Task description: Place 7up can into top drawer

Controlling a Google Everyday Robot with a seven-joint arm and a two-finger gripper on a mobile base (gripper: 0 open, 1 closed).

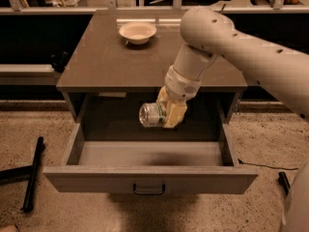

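While top drawer (96, 154) sits pulled open, my gripper (167, 115) hangs above its rear half, clamped on 7up can (151, 114) turned sideways. Bowl (137, 32) on cabinet top (111, 66).

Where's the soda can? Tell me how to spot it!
Find the brown table with its top drawer open at the front. Over that drawer hangs the robot's gripper, shut on the 7up can, which lies sideways. It is shiny silver and green, unlike the pale round bowl up on the tabletop.
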